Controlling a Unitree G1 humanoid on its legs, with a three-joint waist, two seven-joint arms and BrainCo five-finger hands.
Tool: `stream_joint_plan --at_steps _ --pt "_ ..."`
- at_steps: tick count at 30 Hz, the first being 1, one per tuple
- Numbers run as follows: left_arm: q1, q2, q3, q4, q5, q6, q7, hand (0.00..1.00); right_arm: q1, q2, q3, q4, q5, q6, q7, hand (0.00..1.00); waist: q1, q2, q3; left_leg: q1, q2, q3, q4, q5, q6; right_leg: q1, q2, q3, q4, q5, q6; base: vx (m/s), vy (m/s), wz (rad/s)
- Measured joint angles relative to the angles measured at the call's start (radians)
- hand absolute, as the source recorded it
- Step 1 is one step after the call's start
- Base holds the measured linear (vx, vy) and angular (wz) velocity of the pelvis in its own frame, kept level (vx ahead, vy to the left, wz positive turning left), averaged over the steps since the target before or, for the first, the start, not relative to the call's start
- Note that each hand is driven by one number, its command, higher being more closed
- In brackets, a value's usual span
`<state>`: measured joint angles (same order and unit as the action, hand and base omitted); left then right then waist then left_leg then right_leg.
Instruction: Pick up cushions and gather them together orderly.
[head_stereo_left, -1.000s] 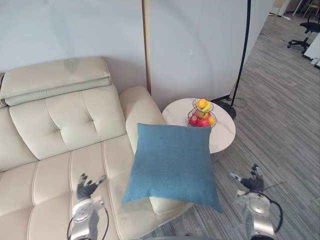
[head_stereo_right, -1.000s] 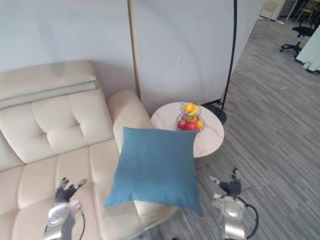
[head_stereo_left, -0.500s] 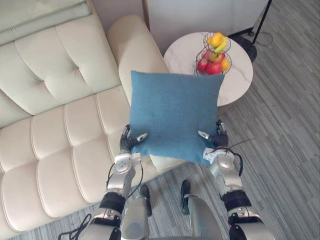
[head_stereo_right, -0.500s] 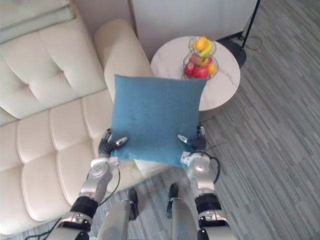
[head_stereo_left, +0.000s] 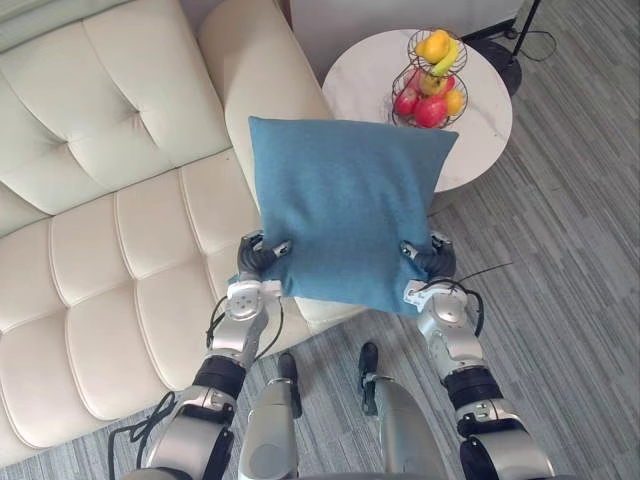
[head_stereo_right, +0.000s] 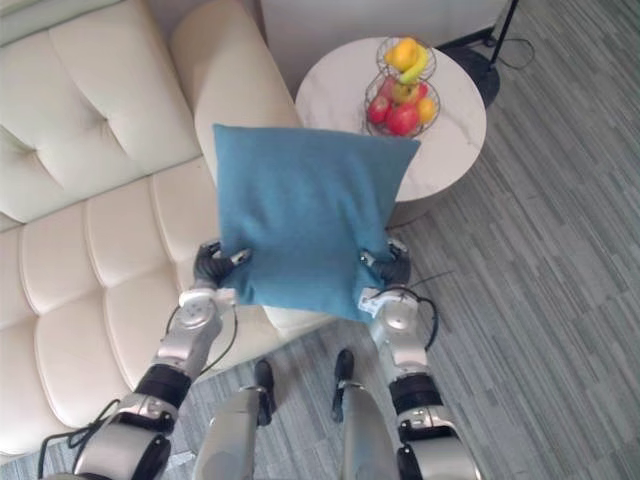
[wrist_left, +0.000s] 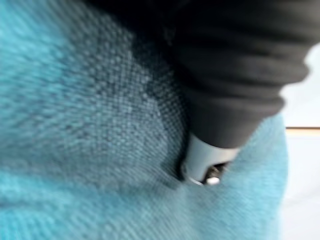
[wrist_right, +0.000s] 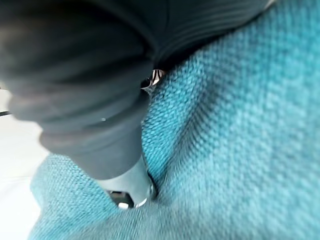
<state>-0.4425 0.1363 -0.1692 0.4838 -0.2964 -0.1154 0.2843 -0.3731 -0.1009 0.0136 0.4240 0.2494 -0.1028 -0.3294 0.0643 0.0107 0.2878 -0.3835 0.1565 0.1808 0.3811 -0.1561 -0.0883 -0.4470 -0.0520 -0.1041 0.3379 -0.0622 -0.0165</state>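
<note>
A square blue cushion (head_stereo_left: 345, 215) is held upright in front of me, over the sofa's front edge. My left hand (head_stereo_left: 258, 258) grips its lower left corner, thumb on the front face and fingers behind. At the lower right corner my right hand (head_stereo_left: 430, 262) pinches it the same way. In the left wrist view the blue cloth (wrist_left: 75, 125) dents under the thumb (wrist_left: 205, 160). The right wrist view shows the same weave (wrist_right: 240, 140) pressed in by that hand (wrist_right: 125, 175).
A cream tufted leather sofa (head_stereo_left: 120, 220) fills the left side. A round white side table (head_stereo_left: 480, 110) with a wire fruit basket (head_stereo_left: 430, 80) stands just behind the cushion on the right. A floor lamp's base (head_stereo_left: 508, 52) sits beyond it on grey plank flooring.
The camera has tipped down. Both hands came down and inward to the cushion's lower corners, curled onto them, and the cushion now stands slightly higher.
</note>
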Motion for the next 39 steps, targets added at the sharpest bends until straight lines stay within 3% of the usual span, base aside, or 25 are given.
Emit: stream_joint_plan --at_steps 12,21,24,31,35,38,39 --pt "0.310 -0.028 -0.070 -0.294 -0.001 -0.005 -0.021 1.00 0.341 0.028 0.036 -0.280 -0.016 -0.003 0.027 1.00 -0.001 0.000 -0.015 0.232 -0.027 -0.010 -0.194 0.048 -0.010 0.208 0.000 -0.021 -0.110 -0.004 0.005 0.05 0.006 0.07" --pt "0.564 -0.078 -0.056 -0.454 -0.001 -0.005 -0.056 1.00 0.553 0.061 0.069 -0.442 -0.054 -0.003 0.089 1.00 -0.002 -0.001 -0.158 0.358 -0.032 -0.013 -0.297 0.069 -0.013 0.336 0.017 -0.030 -0.208 0.002 0.011 0.07 0.008 0.03" --pt "0.601 -0.082 -0.055 -0.499 -0.002 -0.005 -0.072 1.00 0.593 0.062 0.073 -0.490 -0.057 -0.007 0.096 1.00 -0.002 0.001 -0.180 0.388 -0.032 -0.020 -0.304 0.068 -0.011 0.382 0.018 -0.038 -0.238 0.010 0.015 0.02 0.016 0.08" --pt "0.661 -0.094 -0.056 -0.514 -0.002 -0.005 -0.077 1.00 0.641 0.061 0.087 -0.523 -0.123 -0.009 0.105 1.00 0.002 0.003 -0.221 0.399 -0.034 -0.031 -0.295 0.061 -0.001 0.421 0.017 -0.048 -0.276 0.032 0.019 -0.04 0.010 0.07" --pt "0.663 -0.094 -0.056 -0.543 -0.002 -0.005 -0.074 1.00 0.633 0.056 0.093 -0.523 -0.131 -0.010 0.098 1.00 0.003 0.008 -0.220 0.333 -0.041 -0.070 -0.249 0.061 -0.001 0.402 0.005 -0.095 -0.259 0.031 0.018 -0.07 0.002 0.31" --pt "0.654 -0.095 -0.043 -0.595 -0.005 -0.008 -0.066 1.00 0.571 0.037 0.110 -0.522 -0.132 -0.010 0.078 1.00 0.010 0.014 -0.223 0.224 -0.045 -0.085 -0.193 0.077 0.011 0.296 -0.024 -0.131 -0.182 0.016 0.011 -0.11 0.013 0.35" --pt "0.644 -0.097 -0.043 -0.591 -0.012 -0.008 -0.064 1.00 0.551 0.029 0.109 -0.517 -0.132 -0.010 0.069 1.00 0.008 0.012 -0.224 0.222 -0.057 -0.081 -0.226 0.105 0.026 0.281 -0.055 -0.150 -0.177 0.020 0.007 -0.11 0.063 0.57"
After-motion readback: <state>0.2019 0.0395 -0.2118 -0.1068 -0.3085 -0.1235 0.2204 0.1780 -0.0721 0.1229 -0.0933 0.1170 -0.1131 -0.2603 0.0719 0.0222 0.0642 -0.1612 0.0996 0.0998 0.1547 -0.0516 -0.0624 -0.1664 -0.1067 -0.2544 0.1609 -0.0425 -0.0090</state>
